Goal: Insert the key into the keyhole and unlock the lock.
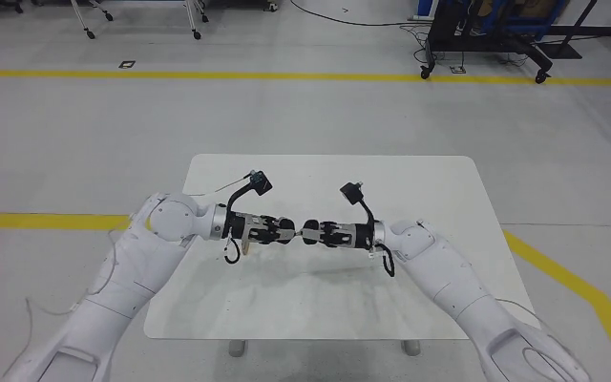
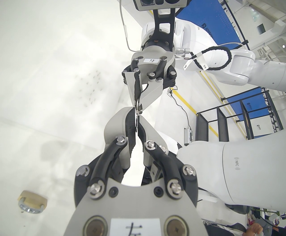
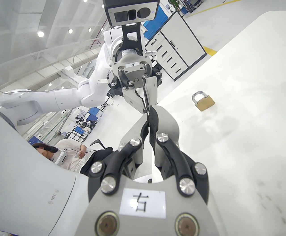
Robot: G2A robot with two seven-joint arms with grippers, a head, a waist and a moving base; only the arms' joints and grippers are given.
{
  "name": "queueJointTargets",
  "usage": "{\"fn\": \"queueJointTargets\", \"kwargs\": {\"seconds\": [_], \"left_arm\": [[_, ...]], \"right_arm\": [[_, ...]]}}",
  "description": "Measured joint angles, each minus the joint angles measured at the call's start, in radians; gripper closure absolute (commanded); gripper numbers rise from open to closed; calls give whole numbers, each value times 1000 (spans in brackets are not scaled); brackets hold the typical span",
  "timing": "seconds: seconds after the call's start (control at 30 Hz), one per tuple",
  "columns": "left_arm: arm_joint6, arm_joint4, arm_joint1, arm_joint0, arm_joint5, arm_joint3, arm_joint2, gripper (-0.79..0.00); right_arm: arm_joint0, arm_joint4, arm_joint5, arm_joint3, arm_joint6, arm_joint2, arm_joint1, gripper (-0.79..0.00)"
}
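My two grippers meet tip to tip above the middle of the white table (image 1: 430, 191). A small metal key (image 2: 137, 111) sits between them. The left gripper (image 2: 136, 121) is shut on one end of it, and the right gripper (image 2: 138, 106) is shut on the other. In the right wrist view the right gripper (image 3: 148, 115) closes just in front of the left gripper (image 3: 145, 110), and the key is nearly hidden by the pads. From above, the left gripper (image 1: 291, 232) and right gripper (image 1: 307, 233) touch. A brass padlock (image 3: 203, 101) with a silver shackle stands upright on the table, also as the padlock (image 2: 32, 202), apart from both grippers.
The table edge (image 3: 257, 20) runs behind the padlock. Beyond it stand a grey drawer cabinet (image 3: 176, 51) and a black frame (image 2: 234, 116) on the floor. Small dark specks (image 2: 91, 89) mark the tabletop.
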Motion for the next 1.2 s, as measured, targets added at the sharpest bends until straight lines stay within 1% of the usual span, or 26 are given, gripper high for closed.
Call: {"fn": "queueJointTargets", "kwargs": {"seconds": [0.03,0.07,0.1,0.23,0.4,0.5,0.53,0.6,0.63,0.7,0.77,0.8,0.83,0.93,1.0,1.03,1.1,1.13,1.2], "left_arm": [[2,-1,0,-1,-2,3,2,0],[3,-2,1,-2,-3,5,3,-529],[4,-4,1,-3,-4,6,4,-785],[9,-16,5,-4,-9,12,1,-785],[29,-20,15,5,-29,17,-20,-785],[44,-24,32,20,-44,25,-61,-785],[51,-15,42,28,-51,29,-86,-785],[69,31,60,45,-58,26,-137,-785],[93,91,74,63,-55,10,-176,-785],[142,200,95,107,-37,-43,-237,-785],[201,334,119,182,1,-133,-313,-785],[224,392,129,220,20,-177,-344,-785],[248,466,140,275,44,-240,-382,-785],[276,628,159,403,114,-379,-448,-785],[282,729,164,462,166,-447,-456,-785],[286,804,165,493,200,-483,-448,-785],[299,911,164,524,251,-519,-421,-785],[308,966,161,536,274,-531,-397,-668],[310,1012,157,538,287,-534,-364,-376]], "right_arm": [[0,1,-1,1,2,0,1,0],[0,2,-1,1,5,-1,1,0],[0,2,-1,1,9,-2,2,0],[2,-2,0,-5,10,-7,3,0],[-2,-4,-32,-10,-21,1,8,0],[-11,-12,-62,-35,-57,19,16,0],[-21,-12,-63,-58,-71,37,21,0],[-44,-19,-62,-95,-93,73,30,0],[-63,-26,-62,-120,-113,100,37,0],[-93,-39,-62,-161,-145,142,45,0],[-127,-62,-62,-206,-182,188,53,0],[-141,-70,-62,-228,-198,205,55,0],[-160,-80,-62,-255,-219,226,57,0],[-200,-115,-62,-303,-280,277,60,0],[-218,-141,-62,-321,-331,305,59,0],[-229,-162,-62,-335,-374,325,58,0],[-247,-195,-62,-356,-438,348,55,0],[-253,-205,-62,-362,-467,354,54,0],[-253,-205,-62,-362,-468,354,54,0]]}}
